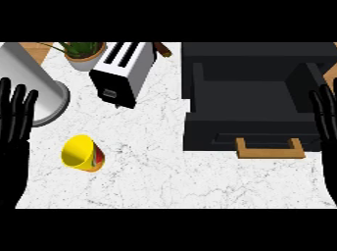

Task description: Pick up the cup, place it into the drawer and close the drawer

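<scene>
Leftmost, the black left hand [5,117] rests open with straight fingers up. Just right of its fingertips stands a white cylindrical canister [27,73]; below that, near its palm, the yellow plastic cup [82,153] lies tilted on the white marble counter [171,181]. Farther right sit a white toaster [122,73] and the dark open drawer [247,112] with a wooden handle [270,148], beside the open right hand [336,122].

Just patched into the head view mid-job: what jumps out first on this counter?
The yellow cup stands out, lying tilted on the white marble counter at lower left. At right sits the big black drawer unit, its drawer pulled open, with a wooden handle at the front. Both black hands rest open at the edges, left hand and right hand, fingers up.
</scene>
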`<action>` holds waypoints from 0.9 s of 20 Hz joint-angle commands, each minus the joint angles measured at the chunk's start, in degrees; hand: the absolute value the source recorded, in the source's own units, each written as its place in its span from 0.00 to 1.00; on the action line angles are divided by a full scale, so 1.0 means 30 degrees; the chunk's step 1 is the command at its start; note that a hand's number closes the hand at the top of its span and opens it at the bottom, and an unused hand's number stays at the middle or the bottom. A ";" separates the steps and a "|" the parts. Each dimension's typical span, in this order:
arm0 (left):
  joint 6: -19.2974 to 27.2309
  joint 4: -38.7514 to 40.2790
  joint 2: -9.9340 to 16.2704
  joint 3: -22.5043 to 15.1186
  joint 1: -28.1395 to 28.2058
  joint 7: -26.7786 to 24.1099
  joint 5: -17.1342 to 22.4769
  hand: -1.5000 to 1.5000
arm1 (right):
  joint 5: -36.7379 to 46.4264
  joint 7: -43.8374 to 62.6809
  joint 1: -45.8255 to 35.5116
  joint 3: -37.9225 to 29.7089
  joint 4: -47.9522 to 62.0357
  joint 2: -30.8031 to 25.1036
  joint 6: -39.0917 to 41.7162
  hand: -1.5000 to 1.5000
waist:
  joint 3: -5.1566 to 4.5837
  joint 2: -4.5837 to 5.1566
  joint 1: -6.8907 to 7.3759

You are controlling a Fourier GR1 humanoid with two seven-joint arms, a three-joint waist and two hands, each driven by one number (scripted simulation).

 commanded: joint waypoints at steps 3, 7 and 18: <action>-0.4689 -0.0812 0.2469 0.1045 0.1104 -0.0525 0.4791 0.00 | 0.0227 -0.0592 0.0952 0.0722 -0.1563 0.0173 0.0265 0.00 | -0.0039 0.0941 -0.0089; -0.7082 0.1978 0.3075 0.0685 0.1772 0.0997 0.8718 0.00 | -0.0661 0.0834 0.0707 0.0838 0.0108 -0.0735 0.1580 0.00 | -0.0077 0.1169 -0.0072; -1.1178 0.9888 0.6464 0.4249 -0.1790 0.0710 1.1313 0.00 | -0.1388 0.1114 -0.3090 -0.0432 0.3920 -0.1416 0.2409 0.00 | -0.0014 0.1089 -0.0157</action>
